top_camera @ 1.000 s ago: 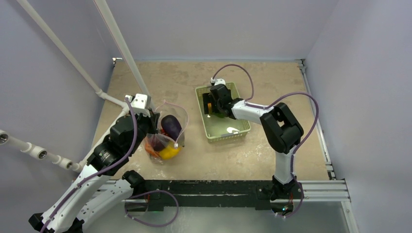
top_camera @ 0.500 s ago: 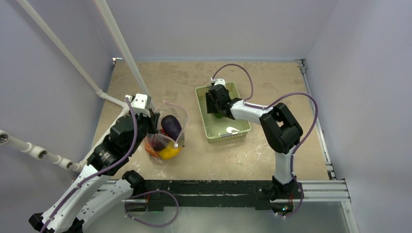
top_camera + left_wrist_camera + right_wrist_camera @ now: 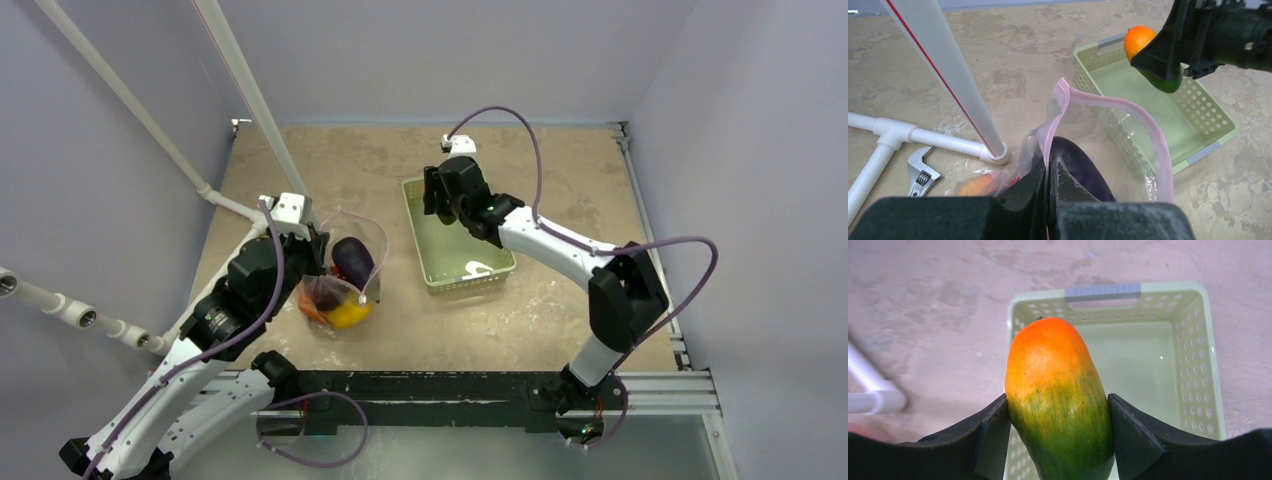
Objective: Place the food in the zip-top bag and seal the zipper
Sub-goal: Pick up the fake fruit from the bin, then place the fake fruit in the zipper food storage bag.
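The clear zip-top bag (image 3: pixel 340 285) stands open at centre left. It holds a purple eggplant (image 3: pixel 352 258), a yellow pepper (image 3: pixel 347 315) and other orange and red food. My left gripper (image 3: pixel 318 250) is shut on the bag's near rim. In the left wrist view its jaws (image 3: pixel 1050 167) pinch the pink zipper strip (image 3: pixel 1140 112) beside the eggplant (image 3: pixel 1083 165). My right gripper (image 3: pixel 1058 415) is shut on an orange-and-green fruit (image 3: pixel 1058 395). It holds the fruit above the far left end of the pale green basket (image 3: pixel 1198 340). The fruit also shows in the left wrist view (image 3: pixel 1143 42).
The green basket (image 3: pixel 470 284) sits right of the bag. White PVC pipes (image 3: pixel 250 95) slant over the left side, one foot (image 3: pixel 993 152) touching the bag. A wrench (image 3: pixel 920 172) lies by the pipes.
My right gripper has risen out of the basket with the orange-and-green fruit and moved toward the basket's far left end. The left gripper and the bag have not moved.
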Controlling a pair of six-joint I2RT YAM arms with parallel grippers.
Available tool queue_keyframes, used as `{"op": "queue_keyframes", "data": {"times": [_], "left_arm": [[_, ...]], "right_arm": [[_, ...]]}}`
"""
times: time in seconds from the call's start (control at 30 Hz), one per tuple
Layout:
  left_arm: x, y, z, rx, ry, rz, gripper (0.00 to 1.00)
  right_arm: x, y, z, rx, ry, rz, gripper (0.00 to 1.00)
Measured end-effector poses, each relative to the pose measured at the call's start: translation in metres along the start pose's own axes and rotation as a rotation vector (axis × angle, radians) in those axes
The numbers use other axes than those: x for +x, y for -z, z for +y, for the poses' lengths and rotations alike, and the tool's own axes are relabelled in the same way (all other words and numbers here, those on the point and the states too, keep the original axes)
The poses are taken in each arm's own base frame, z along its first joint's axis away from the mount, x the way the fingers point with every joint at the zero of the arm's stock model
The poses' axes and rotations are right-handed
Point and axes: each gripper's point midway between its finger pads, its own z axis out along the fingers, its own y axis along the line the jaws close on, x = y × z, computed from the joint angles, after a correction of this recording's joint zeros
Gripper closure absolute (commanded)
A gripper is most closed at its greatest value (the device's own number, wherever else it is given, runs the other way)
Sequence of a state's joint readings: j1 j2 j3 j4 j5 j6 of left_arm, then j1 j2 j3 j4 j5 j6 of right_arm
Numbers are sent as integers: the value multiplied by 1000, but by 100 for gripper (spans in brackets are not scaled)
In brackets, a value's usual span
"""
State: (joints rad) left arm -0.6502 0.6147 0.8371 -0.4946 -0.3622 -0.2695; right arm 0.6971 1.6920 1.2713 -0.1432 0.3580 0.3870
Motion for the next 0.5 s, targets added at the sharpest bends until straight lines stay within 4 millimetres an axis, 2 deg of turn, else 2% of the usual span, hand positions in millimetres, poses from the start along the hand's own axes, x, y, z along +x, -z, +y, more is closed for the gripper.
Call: {"op": "queue_keyframes", "data": {"times": [0.23, 0.5], "left_arm": [[0, 0, 0, 1, 0, 1, 100], [0, 0, -1, 3, 0, 2, 100]], "right_arm": [[-39, 54, 43, -155, 11, -94, 75], [-54, 105, 92, -380, 65, -144, 75]]}}
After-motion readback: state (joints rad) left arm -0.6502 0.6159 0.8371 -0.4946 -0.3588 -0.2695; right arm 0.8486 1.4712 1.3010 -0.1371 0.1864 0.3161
